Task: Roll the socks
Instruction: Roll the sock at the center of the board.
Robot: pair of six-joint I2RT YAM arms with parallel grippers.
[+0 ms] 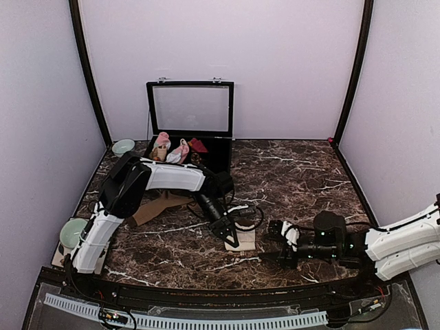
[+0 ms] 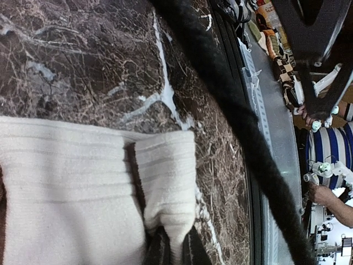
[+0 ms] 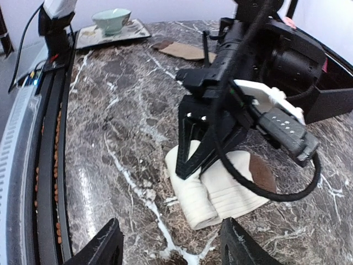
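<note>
**sockfan:** so where's the cream sock [image 1: 246, 240] at? From above I can see it. The left arm [image 1: 165, 177] has its wrist right over it, but most of it still shows on the counter [image 1: 302, 172]

**marblemike:** yeah, top view is rough. The left wrist cam is better: the left jaws are pinched together on a folded flap of that sock, fabric squeezed between them. You only get their very tips at the bottom edge though, and the sock runs off the left and bottom of the shot. A fat black cable [image 2: 220, 94] cuts across that view too

**sockfan:** and the right jaws?

**marblemike:** apart, nothing in them. Its own cam shows just two fingertips [image 3: 102, 248] at the bottom, rest cut off. The cream sock lies straight ahead of them, near but not touching, folded over on itself. There's a dark brown patch [image 3: 262, 172] on the side away from the right jaws. The left jaws come down on top, so the sock's middle is hidden

**sockfan:** tan sock [image 1: 161, 205]?

**marblemike:** flat on the counter, off to the left of the left jaws and well apart, partly hidden behind the left arm. Past it is a black case [image 1: 218, 161] with the lid up, can't really make out the bundles inside
</note>
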